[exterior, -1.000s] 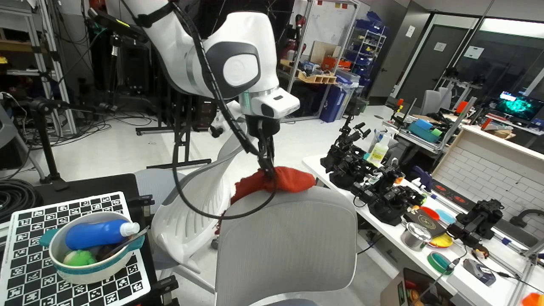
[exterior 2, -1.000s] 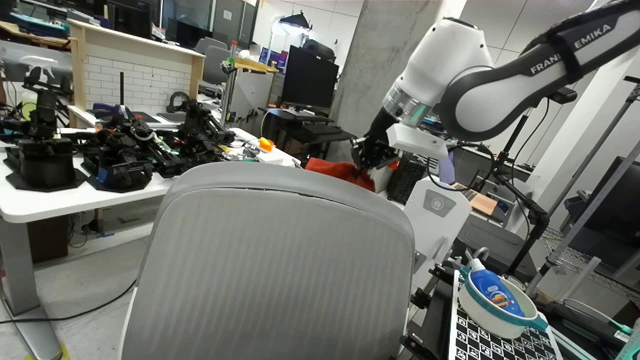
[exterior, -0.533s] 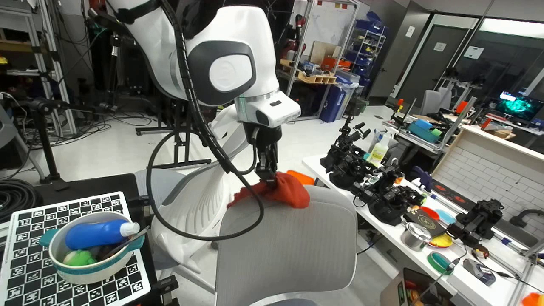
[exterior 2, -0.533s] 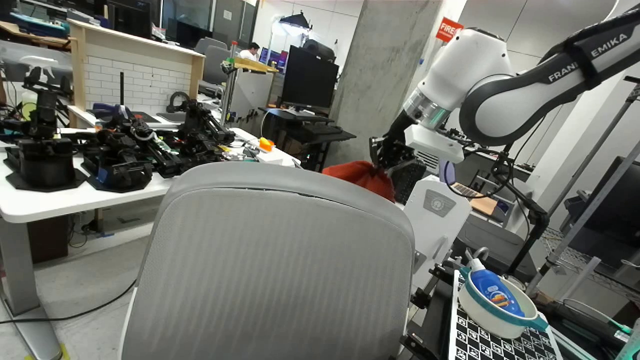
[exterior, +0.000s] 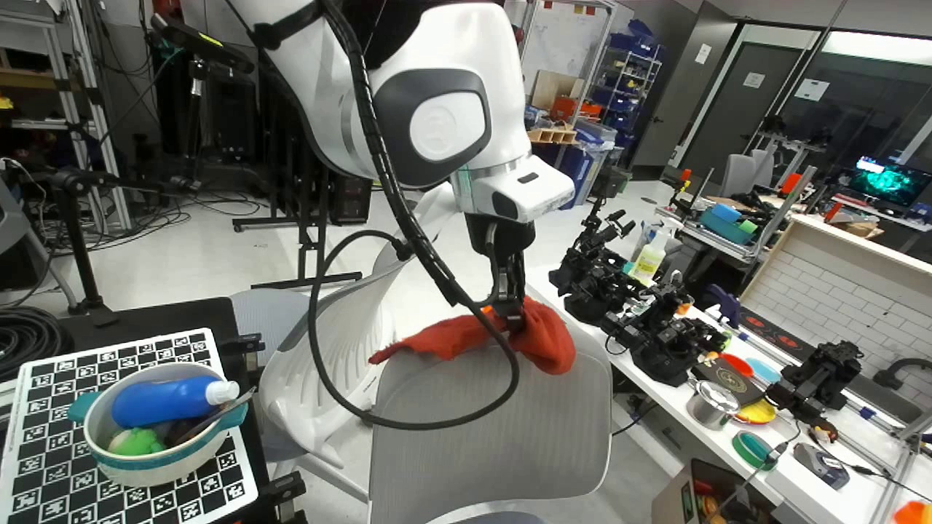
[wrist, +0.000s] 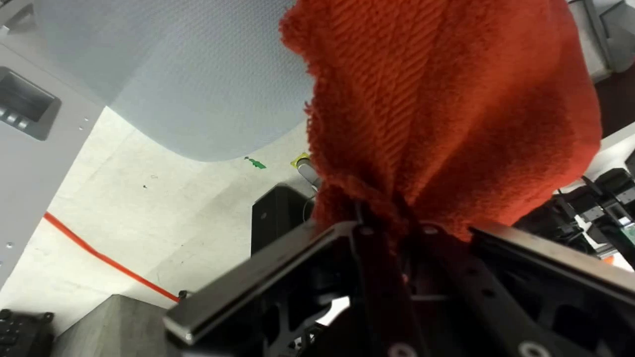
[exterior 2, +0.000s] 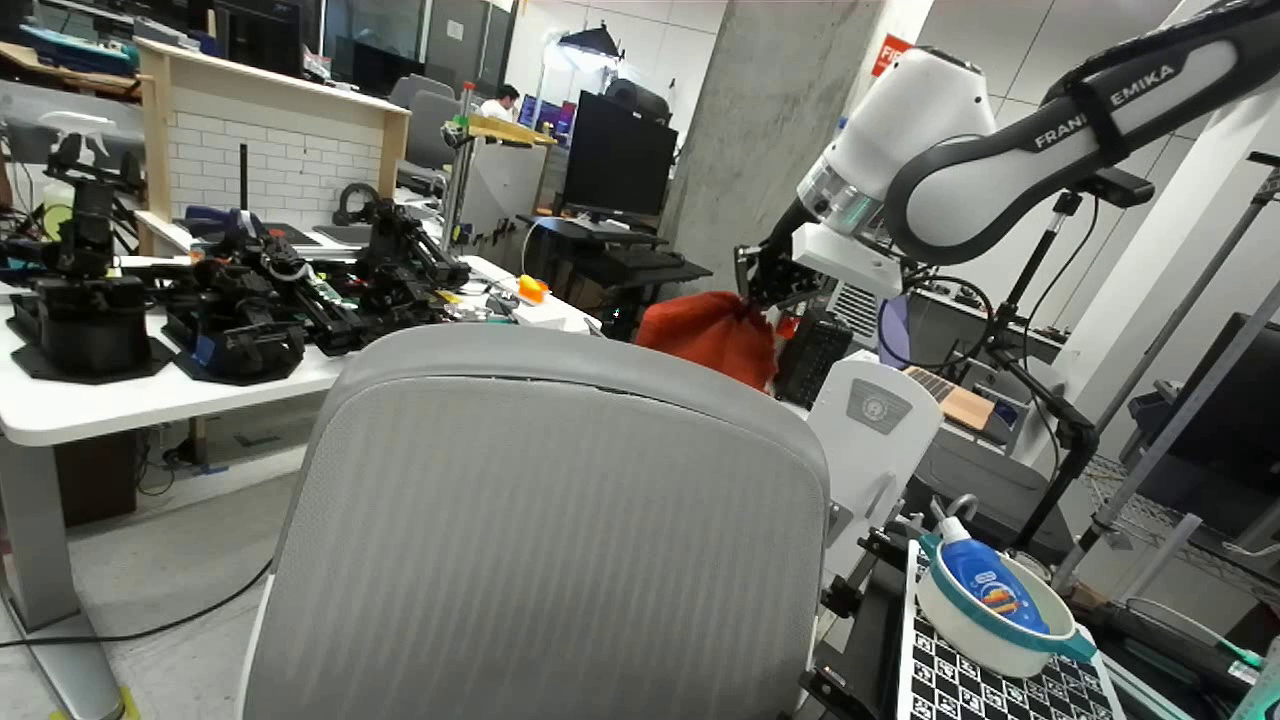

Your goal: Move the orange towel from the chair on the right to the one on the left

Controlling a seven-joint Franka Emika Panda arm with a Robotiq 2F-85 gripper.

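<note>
An orange towel [exterior: 542, 342] gathered at the top of the right-hand chair [exterior: 495, 458]

A white robot arm [exterior: 445, 125] reaches down from the left. Its gripper [wrist: 394, 223] is clamped on the towel; in the wrist view the cloth fans out from the grip in deep folds. In an exterior view the towel spans the top edge of the grey right-hand chair, a bulky end sagging right, a thin frayed end pointing left. Whether it rests on the chair back or hangs just clear cannot be told. To the left, partly behind, stands the left-hand chair [exterior: 295, 393], its white shell facing the viewer.

The step in hand looks like laying the towel over the right-hand chair. To do it well, lower the bunch onto the chair back here, slowly, so the loose cloth neither snags nor swings. The black cable [exterior: 422, 428] loops low before the right-hand chair and could catch there. Over the right-hand chair, lower until the folds bear on its top edge before letting go.
</note>
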